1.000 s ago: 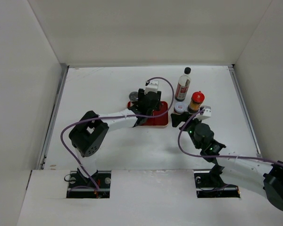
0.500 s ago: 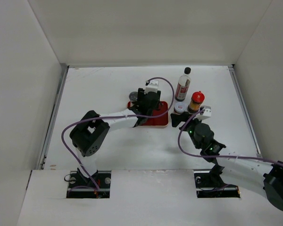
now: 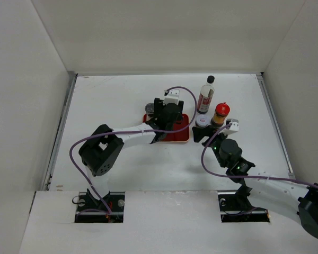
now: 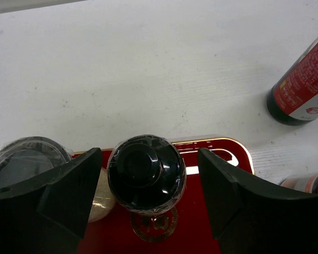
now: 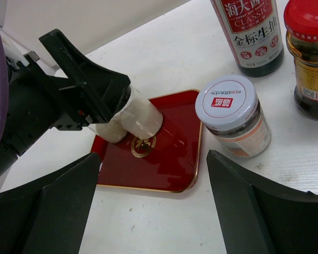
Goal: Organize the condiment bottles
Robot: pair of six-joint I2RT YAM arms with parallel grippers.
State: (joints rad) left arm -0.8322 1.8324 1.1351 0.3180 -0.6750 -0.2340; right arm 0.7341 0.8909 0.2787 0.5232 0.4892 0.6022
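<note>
A black-lidded shaker [image 4: 146,172] stands on the red tray [image 4: 222,153], between the fingers of my left gripper [image 4: 148,159]. The jaws are open, with a gap on each side of the lid. In the right wrist view its pale body [image 5: 133,119] rests on the tray [image 5: 169,159]. A second shaker [image 4: 21,159] with a wrapped lid stands on the left part of the tray. The tall soy bottle [image 3: 205,95], the red-capped jar [image 3: 220,115] and a white-lidded jar [image 3: 202,121] stand right of the tray. My right gripper [image 3: 204,135] hangs open near the white-lidded jar [image 5: 233,114], holding nothing.
White walls enclose the table on the left, back and right. The left arm's purple cable [image 3: 188,95] loops above the tray. Bare table surface lies in front of the tray and to the far left.
My left jaws have spread apart and let go of the black-lidded shaker, which stays standing on the tray. The right gripper has opened slightly wider and barely shifted.
</note>
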